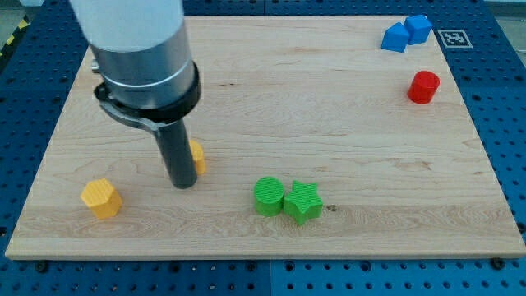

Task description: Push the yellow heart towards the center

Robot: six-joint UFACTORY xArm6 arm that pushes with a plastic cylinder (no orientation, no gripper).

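A yellow block, mostly hidden behind my rod, sits left of the board's middle; its shape cannot be made out. My tip rests on the board just left of and touching or nearly touching this block. A second yellow block, roughly hexagonal, lies near the view's bottom left, apart from the tip.
A green round block and a green star touch each other at the bottom middle. Two blue blocks sit at the top right, with a red cylinder below them. The wooden board lies on a blue pegboard.
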